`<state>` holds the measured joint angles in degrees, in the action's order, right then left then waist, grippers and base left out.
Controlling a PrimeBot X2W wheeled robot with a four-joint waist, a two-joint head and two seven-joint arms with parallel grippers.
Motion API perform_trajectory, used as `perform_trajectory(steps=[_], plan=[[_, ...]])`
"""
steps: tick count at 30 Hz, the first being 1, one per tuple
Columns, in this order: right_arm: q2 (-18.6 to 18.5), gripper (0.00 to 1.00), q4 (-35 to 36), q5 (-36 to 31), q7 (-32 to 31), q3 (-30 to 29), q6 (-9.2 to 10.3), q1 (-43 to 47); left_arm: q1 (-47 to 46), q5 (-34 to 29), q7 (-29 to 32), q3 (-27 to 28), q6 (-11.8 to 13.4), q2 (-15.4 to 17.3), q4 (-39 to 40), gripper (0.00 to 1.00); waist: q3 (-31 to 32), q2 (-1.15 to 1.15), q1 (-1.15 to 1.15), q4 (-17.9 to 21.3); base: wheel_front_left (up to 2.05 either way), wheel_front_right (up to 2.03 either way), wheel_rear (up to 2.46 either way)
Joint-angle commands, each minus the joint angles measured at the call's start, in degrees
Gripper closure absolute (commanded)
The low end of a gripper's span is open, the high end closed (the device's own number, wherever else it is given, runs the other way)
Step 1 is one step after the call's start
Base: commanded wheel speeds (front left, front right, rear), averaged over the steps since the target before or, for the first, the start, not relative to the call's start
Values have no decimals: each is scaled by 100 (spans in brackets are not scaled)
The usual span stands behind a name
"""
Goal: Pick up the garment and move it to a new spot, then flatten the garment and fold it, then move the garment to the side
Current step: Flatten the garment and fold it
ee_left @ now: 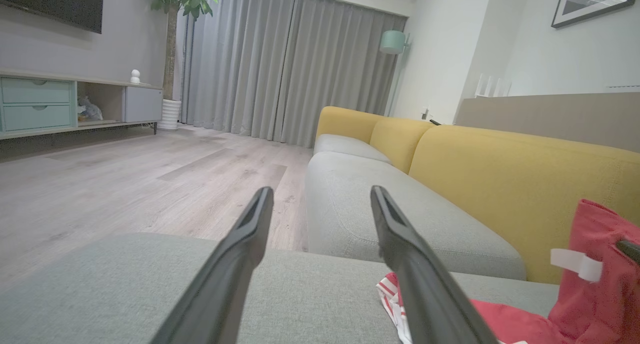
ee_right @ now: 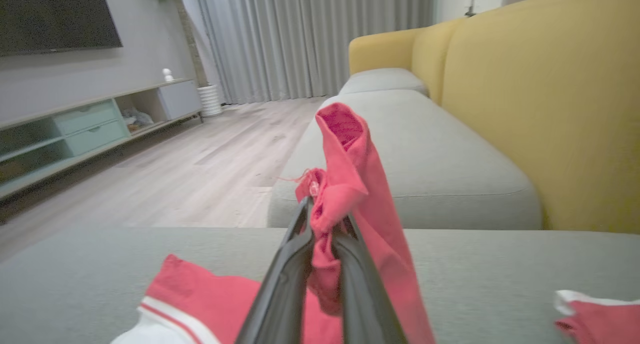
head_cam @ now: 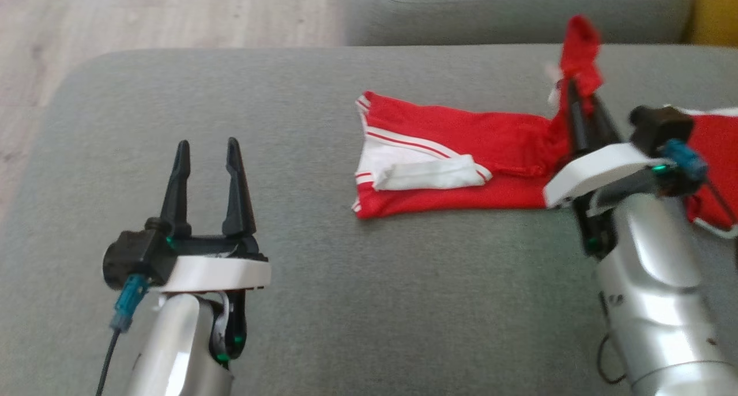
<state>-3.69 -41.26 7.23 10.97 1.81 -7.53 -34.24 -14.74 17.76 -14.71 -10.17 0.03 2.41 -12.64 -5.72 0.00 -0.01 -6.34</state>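
Red garment point(head_cam: 490, 136) on grey cushion point(head_cam: 346, 298), a fold in right hand point(head_cam: 581, 90), left hand point(head_cam: 207, 144) wide

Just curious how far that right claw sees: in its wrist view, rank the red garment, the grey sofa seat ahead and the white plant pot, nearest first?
1. Red garment, pinched in the right gripper.
2. Grey sofa seat, straight ahead.
3. White plant pot, far left by the curtains.

no readable text, labels, brands or numbers anywhere

Red garment point(head_cam: 461, 139) with white stripes — half flat on grey cushion point(head_cam: 288, 125), one bunched end upright
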Motion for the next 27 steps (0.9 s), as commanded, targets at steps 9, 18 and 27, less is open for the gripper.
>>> perform_trajectory(steps=[9, 18, 27], plan=[[79, 100, -46, 1445, -64, 1596, 4, -264, -150, 102, -29, -54, 75, 47, 124, 0, -136, 0, 1, -695, 0, 0, 0], [80, 100, -1058, 1701, 179, 2047, 4, -790, -425, 282, -29, -409, 189, 47, 182, 0, -551, 0, 1, -1106, 0, 0, 0], [80, 0, -1296, 2318, 323, 2795, 4, -753, -482, 326, -29, -514, 250, 47, 139, 0, -612, 0, 1, -1170, 0, 0, 0]])
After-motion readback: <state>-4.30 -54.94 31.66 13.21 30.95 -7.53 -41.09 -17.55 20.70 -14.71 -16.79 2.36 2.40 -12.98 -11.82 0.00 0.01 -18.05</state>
